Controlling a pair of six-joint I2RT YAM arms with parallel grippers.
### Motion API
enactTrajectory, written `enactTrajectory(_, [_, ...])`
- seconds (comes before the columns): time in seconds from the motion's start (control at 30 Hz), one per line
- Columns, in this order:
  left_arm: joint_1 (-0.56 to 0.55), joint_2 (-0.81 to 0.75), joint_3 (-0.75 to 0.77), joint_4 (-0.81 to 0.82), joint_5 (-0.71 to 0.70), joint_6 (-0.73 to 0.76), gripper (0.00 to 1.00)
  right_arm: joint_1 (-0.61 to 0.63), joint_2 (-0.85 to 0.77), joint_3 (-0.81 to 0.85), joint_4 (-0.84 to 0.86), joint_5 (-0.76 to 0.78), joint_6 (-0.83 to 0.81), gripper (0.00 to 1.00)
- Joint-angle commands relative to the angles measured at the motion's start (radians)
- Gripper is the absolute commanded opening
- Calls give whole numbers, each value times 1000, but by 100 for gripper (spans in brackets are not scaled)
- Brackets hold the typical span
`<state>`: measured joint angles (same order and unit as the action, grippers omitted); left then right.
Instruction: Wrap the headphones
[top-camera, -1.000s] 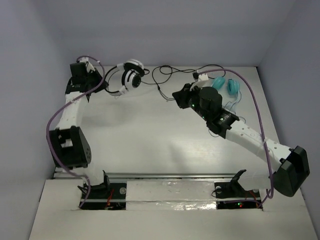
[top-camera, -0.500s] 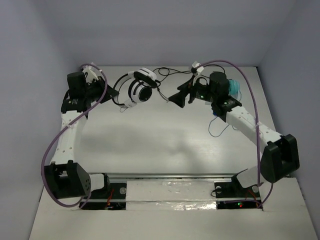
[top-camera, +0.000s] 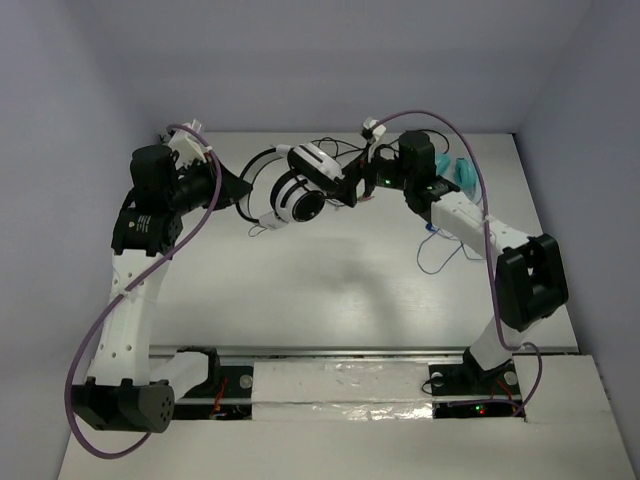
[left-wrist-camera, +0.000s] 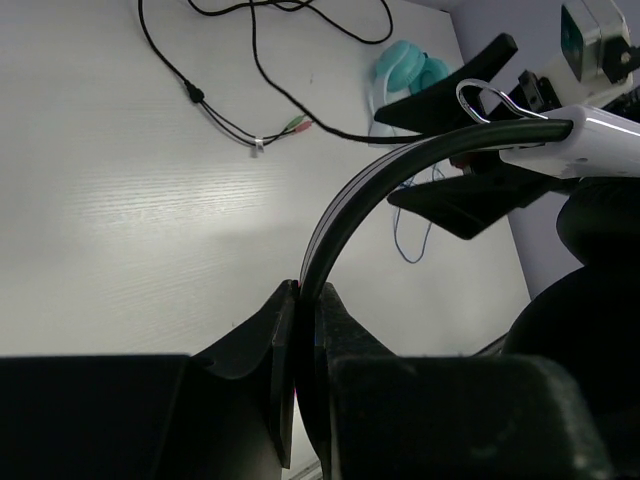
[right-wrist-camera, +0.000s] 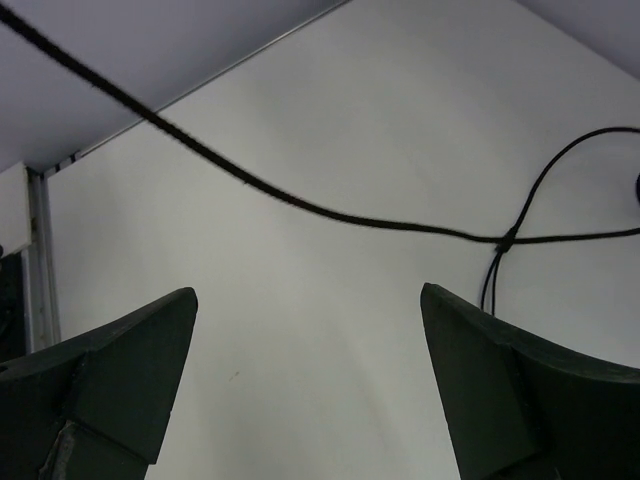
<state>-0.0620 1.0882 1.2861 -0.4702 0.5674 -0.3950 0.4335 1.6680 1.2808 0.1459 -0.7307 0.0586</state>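
**Headphones held up for the wrap**

The left pincer (left-wrist-camera: 308, 300) is clamped on the thin headband (left-wrist-camera: 400, 165) of the headphones (top-camera: 300, 195), holding them above the desk (top-camera: 330, 270), apparently to free the cable for winding. The right pincer (right-wrist-camera: 308, 300), spread wide and empty, hovers just beside the cups. The cable (right-wrist-camera: 300, 205) crosses just beyond its tips, seemingly lined up for a catch. A teal pair (top-camera: 462, 172) lies behind it.

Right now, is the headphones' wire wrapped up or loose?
Loose: the cable trails in open loops across the table, and no turns show around the headband.
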Motion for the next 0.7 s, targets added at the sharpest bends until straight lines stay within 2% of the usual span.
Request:
enactTrajectory(0.0, [-18, -25, 79, 18, 25, -39, 0, 4, 21, 98, 49, 43, -26, 100])
enactTrajectory(0.1, [-39, -31, 99, -2, 31, -44, 0, 4, 29, 123, 49, 37, -48, 100])
enactTrajectory(0.27, [-61, -34, 137, -11, 31, -62, 0, 22, 99, 206, -20, -125, -74, 100])
enactTrajectory(0.37, [-61, -28, 157, -24, 25, -59, 0, 22, 102, 167, 139, -214, 12, 100])
enactTrajectory(0.6, [-70, -21, 174, -21, 26, -62, 0, 22, 212, 239, 208, -289, 104, 100])
enactTrajectory(0.67, [-70, -16, 159, 24, 75, -82, 0, 22, 236, 236, 245, -302, 156, 96])
